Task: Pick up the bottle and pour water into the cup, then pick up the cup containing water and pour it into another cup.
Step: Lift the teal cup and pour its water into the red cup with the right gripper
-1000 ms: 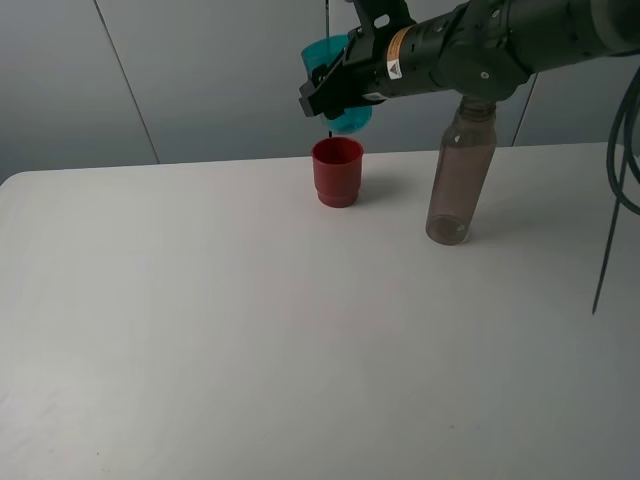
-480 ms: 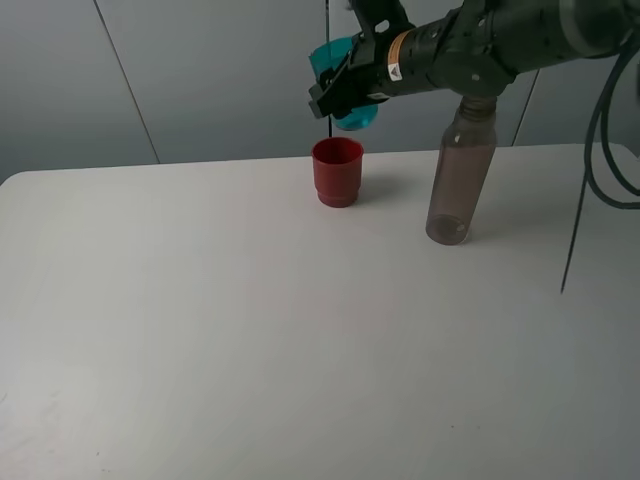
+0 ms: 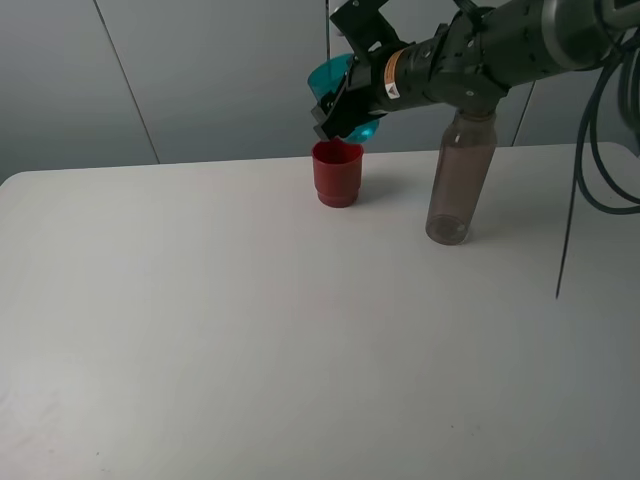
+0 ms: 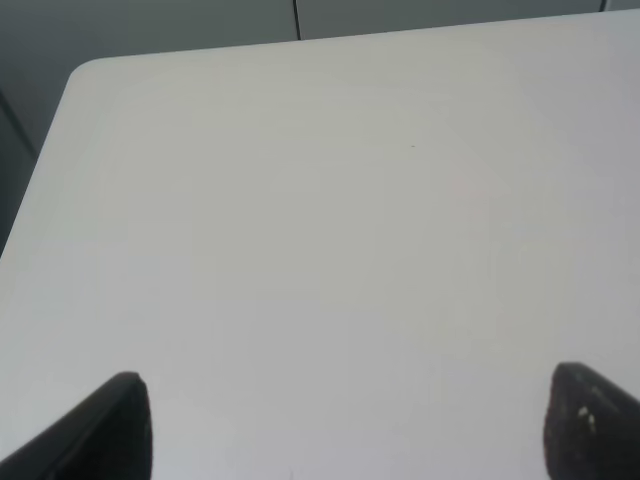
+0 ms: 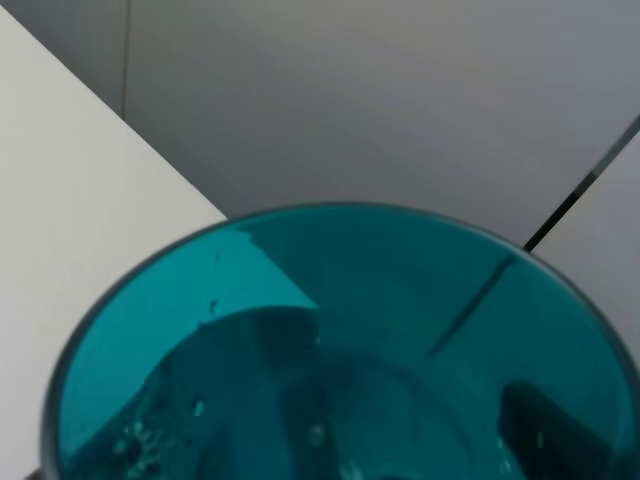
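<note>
Your right hand [image 3: 342, 105] is closed around the teal cup [image 3: 327, 76], tilted directly above the red cup [image 3: 337, 172] on the tabletop [image 3: 250, 330]. Its mouth leans away from the bottle [image 3: 455, 180] beside the red cup.

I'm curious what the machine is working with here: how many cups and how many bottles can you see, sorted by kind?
Cups: 2 (teal cup tilted in the right gripper; red cup on the table)
Bottles: 1 (smoky grey-brown bottle, upright on the table)
Total: 3
</note>
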Tool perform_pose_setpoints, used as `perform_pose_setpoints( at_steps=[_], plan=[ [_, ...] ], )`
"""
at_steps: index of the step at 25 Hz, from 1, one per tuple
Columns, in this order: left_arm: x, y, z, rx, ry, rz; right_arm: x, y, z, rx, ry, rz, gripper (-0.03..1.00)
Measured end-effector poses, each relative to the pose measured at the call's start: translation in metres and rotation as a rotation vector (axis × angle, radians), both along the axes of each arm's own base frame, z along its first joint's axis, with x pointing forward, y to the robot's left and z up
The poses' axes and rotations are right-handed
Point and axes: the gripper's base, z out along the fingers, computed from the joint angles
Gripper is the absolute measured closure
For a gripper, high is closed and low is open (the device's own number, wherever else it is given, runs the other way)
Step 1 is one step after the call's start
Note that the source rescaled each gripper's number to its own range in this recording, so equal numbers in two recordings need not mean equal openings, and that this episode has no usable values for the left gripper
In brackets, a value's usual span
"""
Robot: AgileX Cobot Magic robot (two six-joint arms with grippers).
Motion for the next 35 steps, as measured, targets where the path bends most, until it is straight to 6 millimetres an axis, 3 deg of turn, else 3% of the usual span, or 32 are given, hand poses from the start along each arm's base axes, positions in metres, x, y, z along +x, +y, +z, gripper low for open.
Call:
perform_pose_setpoints(
  at_steps=[12, 26, 35],
  plan=[
    [0.000, 0.000, 0.000, 0.000, 0.000, 0.000, 0.010, 0.002, 0.036, 0.112, -0.039, -0.068, 0.88],
    [0.000, 0.000, 0.000, -0.004, 0.000, 0.002, 0.040, -0.058, 0.045, 0.107, -0.069, -0.223, 0.88],
    [0.000, 0.000, 0.000, -0.004, 0.000, 0.002, 0.048, -0.069, 0.036, 0.050, -0.109, -0.168, 0.88]
  ],
)
